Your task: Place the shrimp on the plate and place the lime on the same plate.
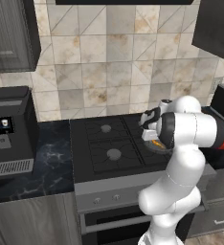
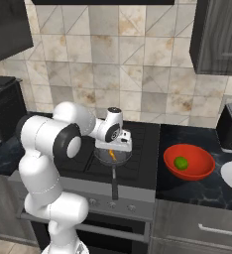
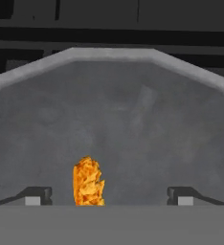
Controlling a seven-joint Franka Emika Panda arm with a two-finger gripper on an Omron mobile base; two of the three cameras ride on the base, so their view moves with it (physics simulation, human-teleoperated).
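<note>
The pincer (image 3: 109, 201) hangs wide open inside the pan (image 3: 133, 119) on the stove, its tips either side of the shrimp (image 3: 88, 182). Best to centre on the shrimp, which sits off-middle, sink fully, then close gently. The lime (image 2: 181, 162) waits in the red bowl (image 2: 200, 171)

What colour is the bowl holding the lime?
Red-orange bowl, with the bright green lime inside; it shows best in the right base view.
</note>
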